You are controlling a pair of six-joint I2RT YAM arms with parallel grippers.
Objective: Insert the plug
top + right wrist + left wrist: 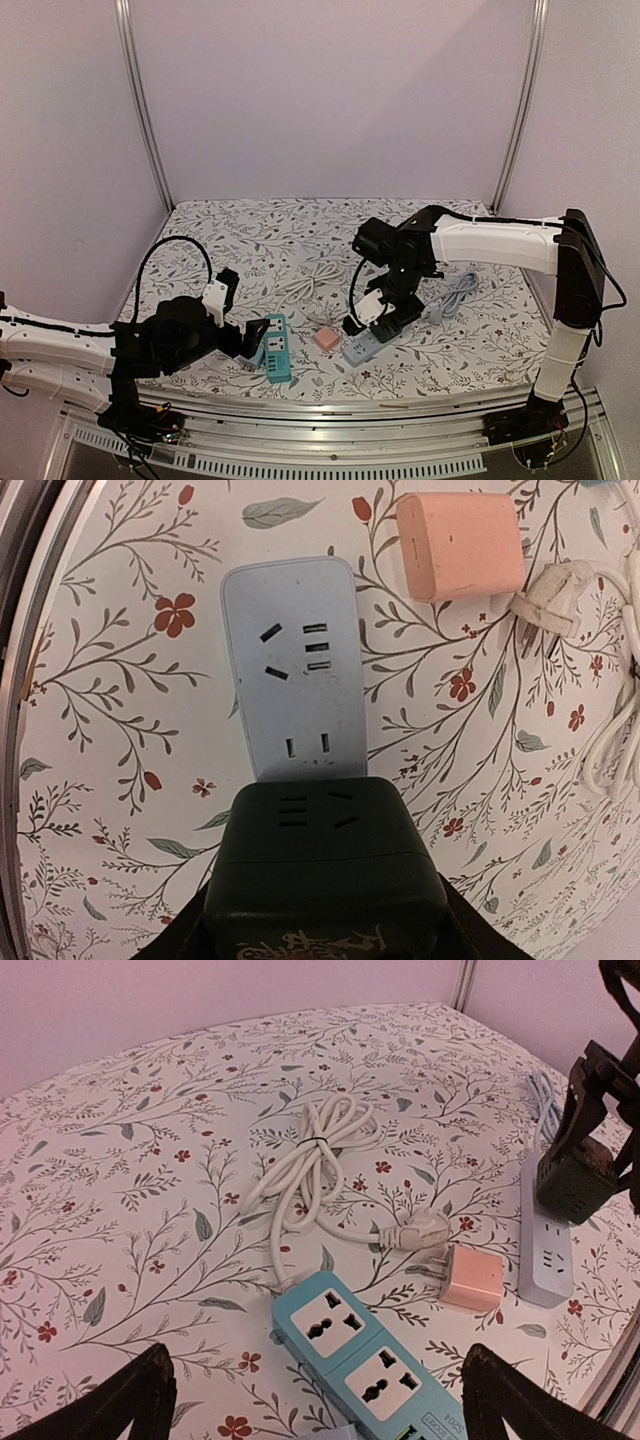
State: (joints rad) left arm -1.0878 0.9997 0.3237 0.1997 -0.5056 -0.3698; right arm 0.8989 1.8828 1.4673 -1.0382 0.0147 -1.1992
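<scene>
Where your arms reach, the table (250, 235) is covered by a pale cloth printed with leafy sprigs and small red flowers; lilac walls (330, 90) close it in on three sides, with a metal pole (140, 100) at each back corner and a metal rail along the near edge.

Your left gripper (318, 1360) stands fully released, its dark fingers (130, 1400) spread to either side of the teal power strip (274, 348) without touching it; that strip lies flat with two sockets facing up, and a white cord (315, 1155) runs from it to a bundled coil further back.

Your right gripper (383, 308) is clenched on the dark block (320, 850), the plug you are working with; its face shows socket slots, and it sits over the far end of the pale grey-blue strip (300, 670); you cannot tell from these views whether it touches the strip or hangs just above.

The grey-blue strip lies flat, its sockets upward, its grey cable (455, 295) trailing off to the right; between the two strips rests a pink charger (462, 542), and just beside it lies the white plug (548, 595) of the coiled cord.
</scene>
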